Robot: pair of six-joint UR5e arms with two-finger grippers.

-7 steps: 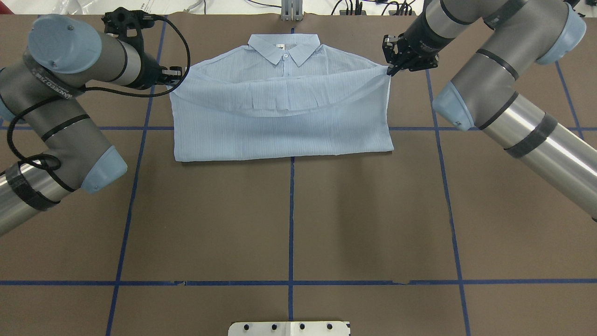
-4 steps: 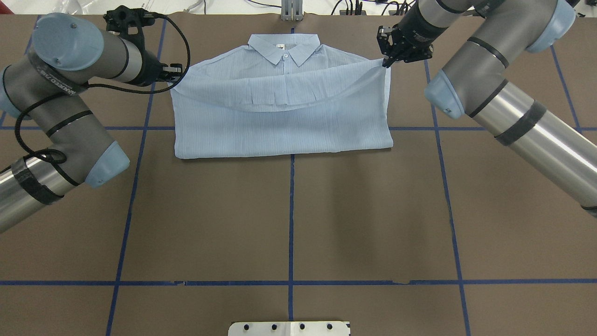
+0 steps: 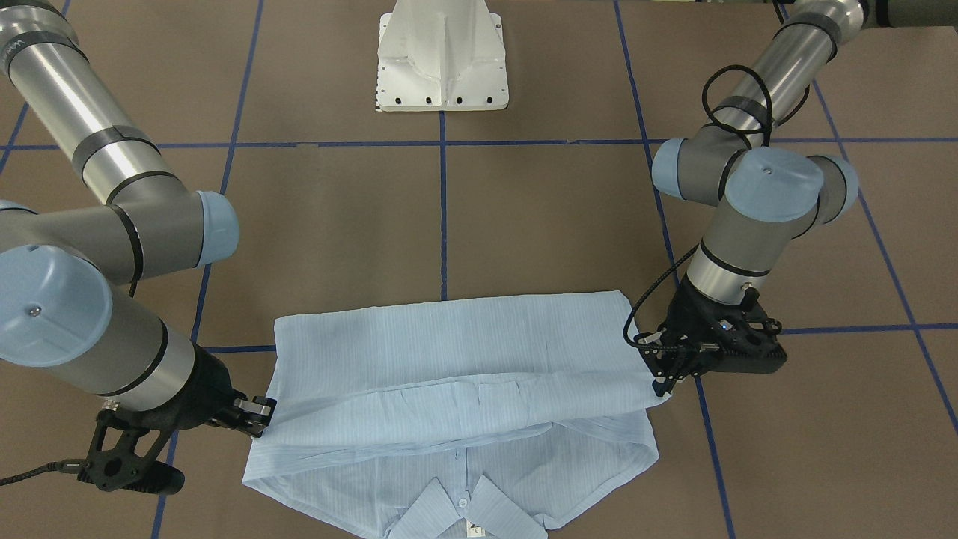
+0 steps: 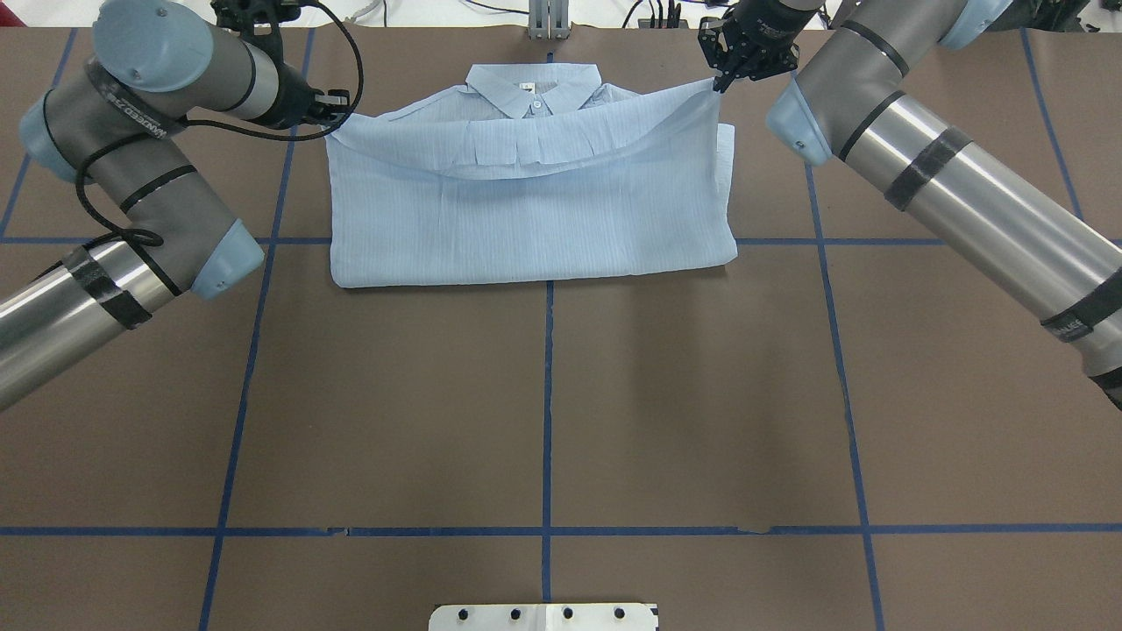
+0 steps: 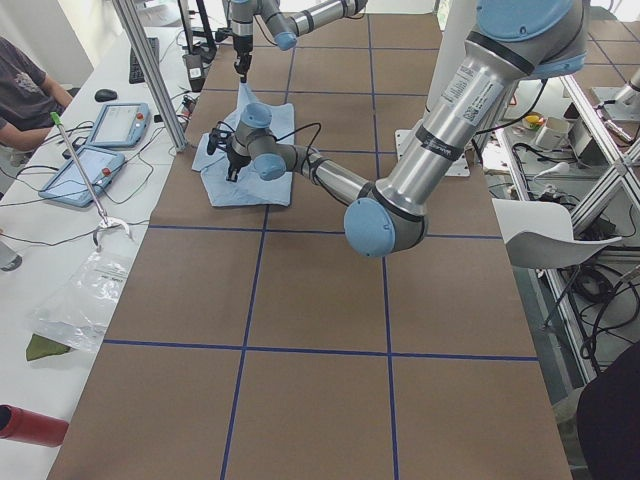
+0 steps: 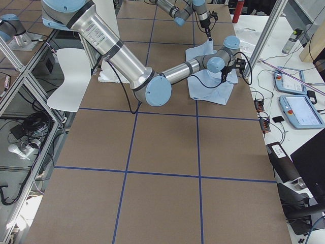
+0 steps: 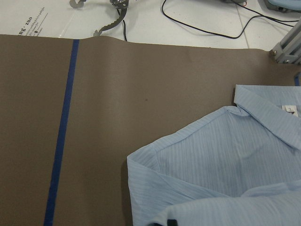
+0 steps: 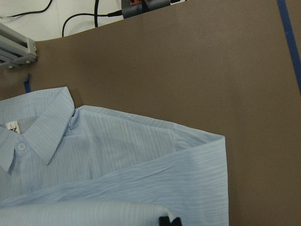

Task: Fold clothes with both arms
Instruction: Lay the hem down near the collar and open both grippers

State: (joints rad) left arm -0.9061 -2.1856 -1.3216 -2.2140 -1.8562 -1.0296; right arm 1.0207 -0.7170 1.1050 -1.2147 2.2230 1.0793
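- Front-facing view: the shirt (image 3: 449, 344) lies on the brown table (image 3: 539, 224), on the side away from the white base (image 3: 441, 60). Its collar (image 3: 460, 509) is at the view's bottom edge. The left gripper (image 3: 663, 385) is clamped on a corner of the folded-over layer at the view's right. The right gripper (image 3: 258, 418) is clamped on the opposite corner at the view's left.
- Overhead view: the shirt sits in the far half of the table, across the centre tape line (image 4: 548, 394). The held edge hangs between the two grippers, sagging in the middle, just short of the collar. The fold nearest the robot lies flat on the table.
- Left side view: the left arm (image 5: 440, 130) reaches to the shirt at the far end. Jaw state is not readable here.
- Right side view: the right arm (image 6: 117, 51) reaches to the shirt. Jaw state is not readable here.
- Left wrist view: striped cloth fills the lower right, and the white label (image 7: 291, 109) is at the right edge. A dark fingertip (image 7: 171, 222) shows at the bottom edge against the cloth.
- Right wrist view: the collar with a white button (image 8: 20, 146) is at the left. The raised layer crosses the bottom, with a dark fingertip at the bottom edge.
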